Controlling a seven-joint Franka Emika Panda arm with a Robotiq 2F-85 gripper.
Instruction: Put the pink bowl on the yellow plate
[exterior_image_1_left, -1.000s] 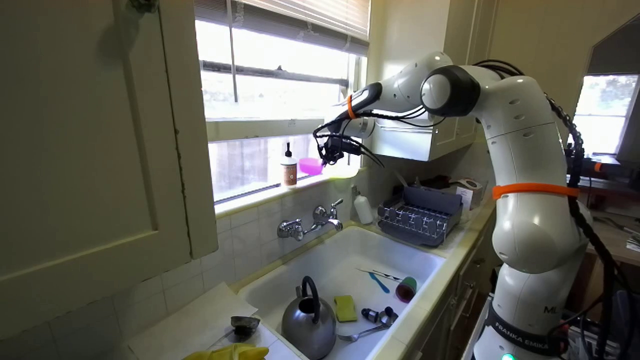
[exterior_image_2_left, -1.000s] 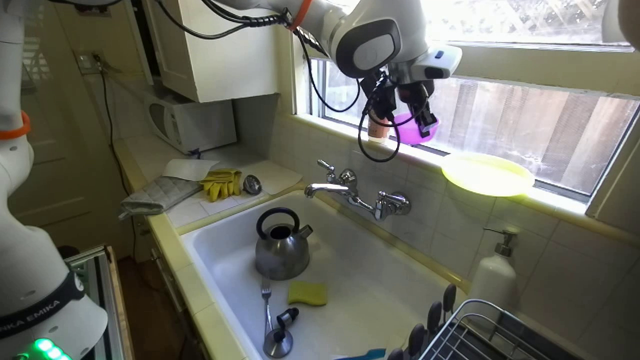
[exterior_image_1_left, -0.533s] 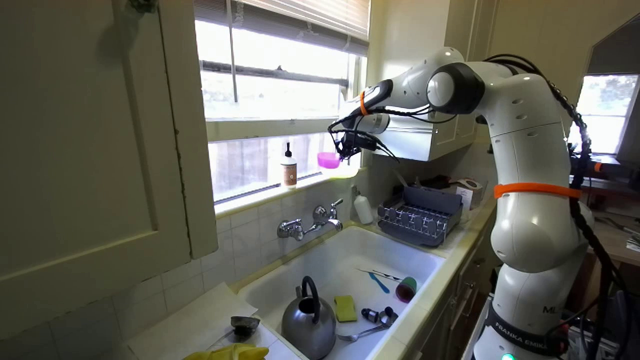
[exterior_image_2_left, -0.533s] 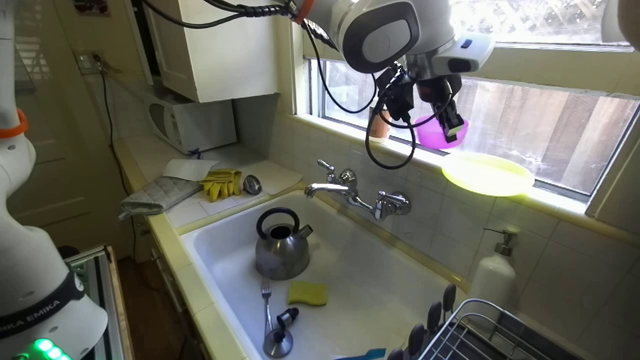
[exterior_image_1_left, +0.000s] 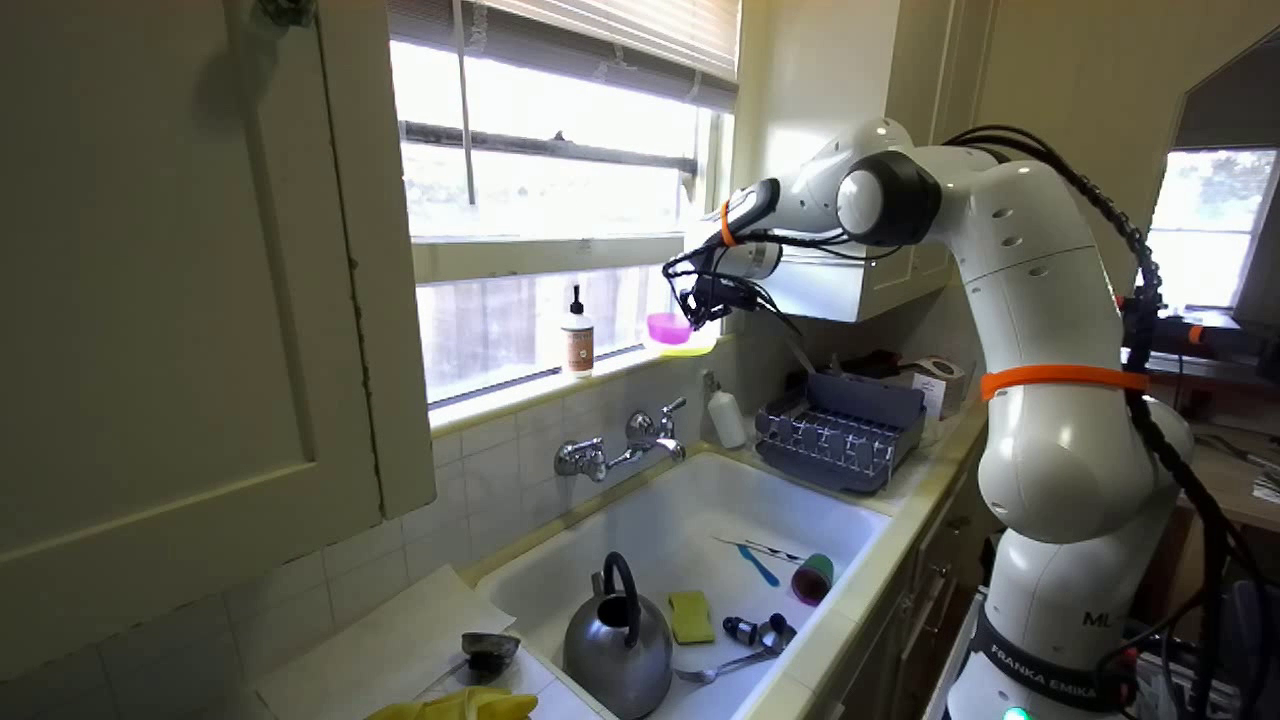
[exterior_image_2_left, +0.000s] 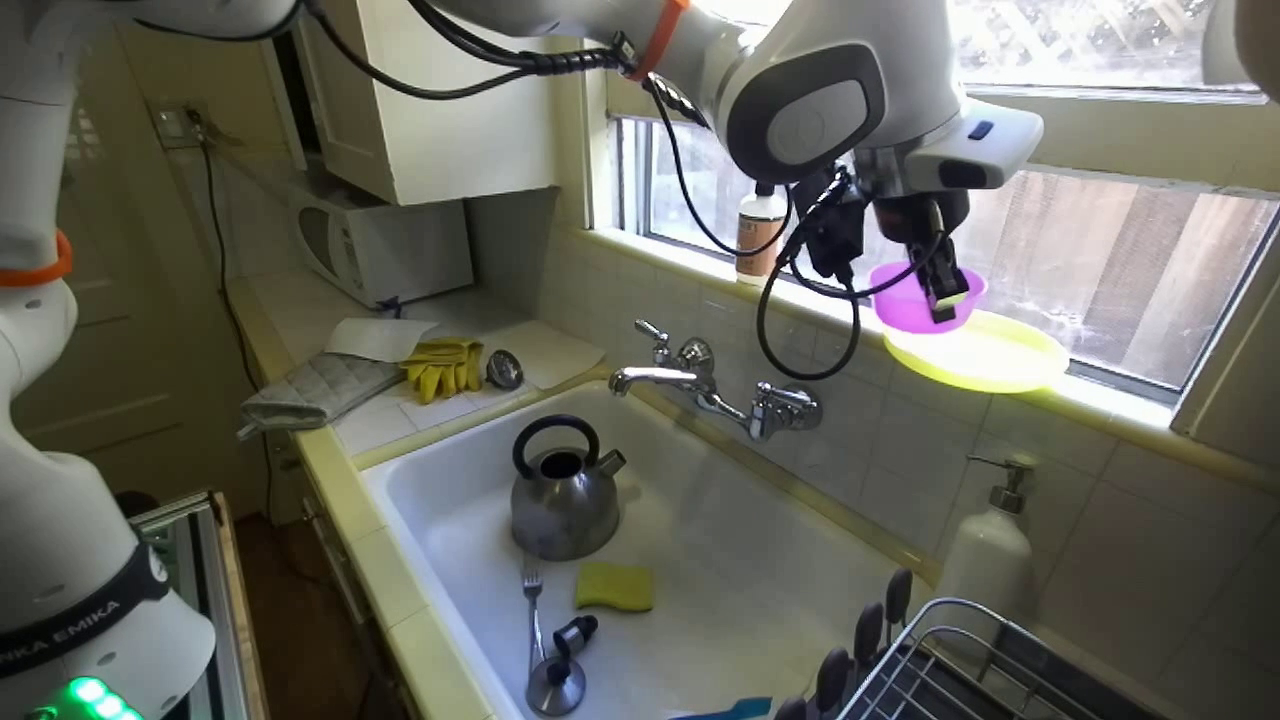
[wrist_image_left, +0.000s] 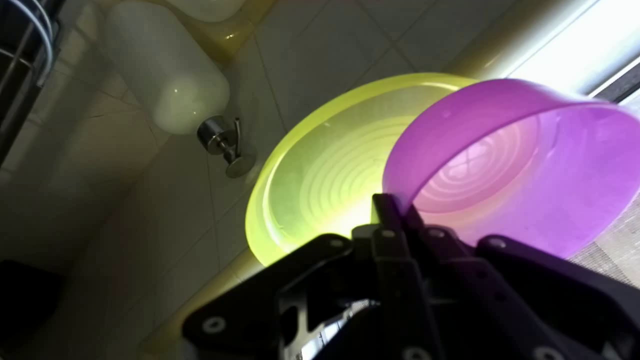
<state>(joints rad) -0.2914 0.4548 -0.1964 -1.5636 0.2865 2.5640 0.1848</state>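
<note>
The pink bowl (exterior_image_1_left: 668, 328) is over one side of the yellow plate (exterior_image_1_left: 692, 350) on the window sill. In an exterior view the bowl (exterior_image_2_left: 900, 302) overlaps the left part of the plate (exterior_image_2_left: 990, 360). My gripper (exterior_image_2_left: 945, 300) is shut on the bowl's rim; it also shows at the sill in an exterior view (exterior_image_1_left: 700, 315). In the wrist view the fingertips (wrist_image_left: 397, 207) pinch the rim of the bowl (wrist_image_left: 505, 155), with the plate (wrist_image_left: 330, 165) beyond. The bowl looks slightly tilted. I cannot tell whether its base touches the plate.
A bottle with a dark pump (exterior_image_1_left: 577, 340) stands on the sill beside the bowl. The window is close behind. Below are the faucet (exterior_image_2_left: 715, 385), a white soap dispenser (exterior_image_2_left: 985, 555), the dish rack (exterior_image_1_left: 840, 430) and the sink with a steel kettle (exterior_image_2_left: 565, 500).
The gripper carries the pink bowl along the sill, away from the bottle and toward the yellow plate. The bowl rises at first, then lowers slightly over the plate's side. The plate has not moved.
</note>
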